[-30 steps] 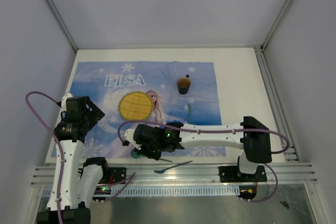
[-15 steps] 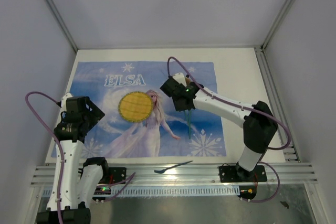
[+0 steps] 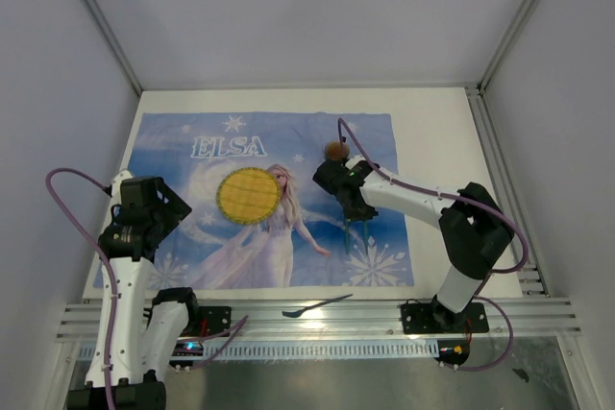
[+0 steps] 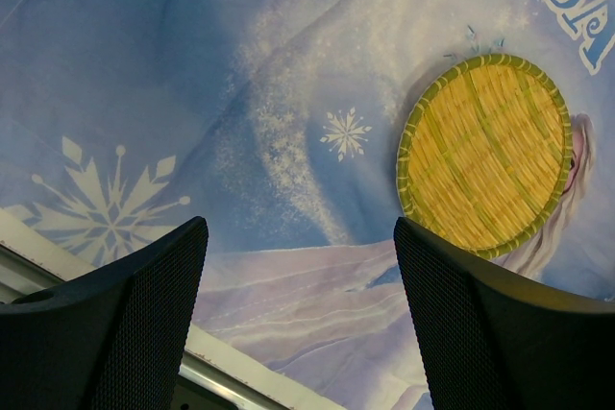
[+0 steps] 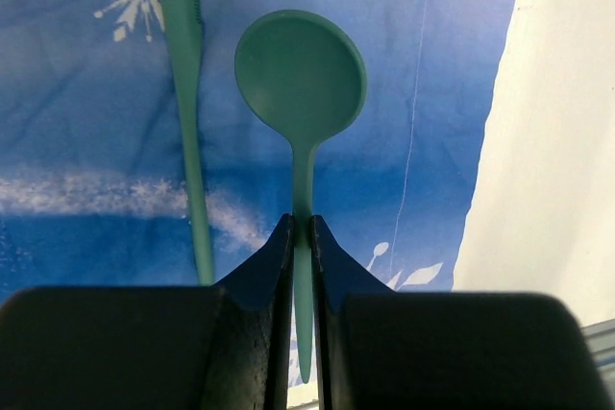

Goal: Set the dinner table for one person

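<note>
Right tool (image 5: 300, 229) clenched on green spoon (image 5: 300, 79) handle; bowl over Elsa cloth (image 5: 86, 122), just beside green knife (image 5: 187, 93). Left tool (image 4: 298, 228) released, idle near woven plate (image 4: 485, 156). White worktop (image 5: 557, 141) lay beneath cloth, bare at right. Best: lower spoon parallel to knife, no overlap, let go once flat.

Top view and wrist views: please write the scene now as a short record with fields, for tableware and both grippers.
table: white, blue cloth on it
plate: yellow, woven, on the cloth
cup: on the cloth, far right part
knife: green, flat on the cloth
green spoon: over the cloth, beside the knife
right gripper: shut on the green spoon's handle
left gripper: open, empty, over the cloth's left part
dark spoon: near table edge, off the cloth
</note>
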Controlling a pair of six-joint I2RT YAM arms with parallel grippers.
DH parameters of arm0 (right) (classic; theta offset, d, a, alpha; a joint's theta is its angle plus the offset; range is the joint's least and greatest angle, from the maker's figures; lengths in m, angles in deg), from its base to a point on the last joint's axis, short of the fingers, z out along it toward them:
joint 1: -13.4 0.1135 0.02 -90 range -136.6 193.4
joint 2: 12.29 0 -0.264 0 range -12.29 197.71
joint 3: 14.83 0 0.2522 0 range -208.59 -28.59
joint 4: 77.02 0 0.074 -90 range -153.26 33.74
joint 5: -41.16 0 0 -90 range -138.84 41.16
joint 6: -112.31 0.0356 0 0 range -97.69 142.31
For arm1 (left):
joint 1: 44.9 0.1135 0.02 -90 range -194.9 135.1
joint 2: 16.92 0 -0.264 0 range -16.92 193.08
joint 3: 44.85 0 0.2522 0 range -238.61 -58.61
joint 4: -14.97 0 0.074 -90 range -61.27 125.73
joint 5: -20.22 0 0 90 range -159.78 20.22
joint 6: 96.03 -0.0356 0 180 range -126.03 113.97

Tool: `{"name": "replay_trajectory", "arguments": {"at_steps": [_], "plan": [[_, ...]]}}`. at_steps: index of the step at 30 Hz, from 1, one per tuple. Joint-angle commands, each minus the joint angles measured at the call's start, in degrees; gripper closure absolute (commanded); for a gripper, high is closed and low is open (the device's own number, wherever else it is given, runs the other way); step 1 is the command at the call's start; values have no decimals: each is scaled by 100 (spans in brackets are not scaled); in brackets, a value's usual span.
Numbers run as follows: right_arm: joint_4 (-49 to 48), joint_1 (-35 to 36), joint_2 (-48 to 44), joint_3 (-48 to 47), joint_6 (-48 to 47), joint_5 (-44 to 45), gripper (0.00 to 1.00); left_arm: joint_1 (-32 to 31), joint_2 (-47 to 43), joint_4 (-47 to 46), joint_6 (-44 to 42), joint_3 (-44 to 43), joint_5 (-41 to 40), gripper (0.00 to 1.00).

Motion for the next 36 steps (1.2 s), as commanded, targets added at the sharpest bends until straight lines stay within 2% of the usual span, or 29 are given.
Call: {"name": "replay_trajectory", "arguments": {"at_steps": [1,36], "plan": [[-48,10,-301,76,372,88,97,-16,-34,-164,-2,-92,1,19],[-601,-7,385,419,381,-201,97,-25,28,-190,-28,-92,63,19]]}}
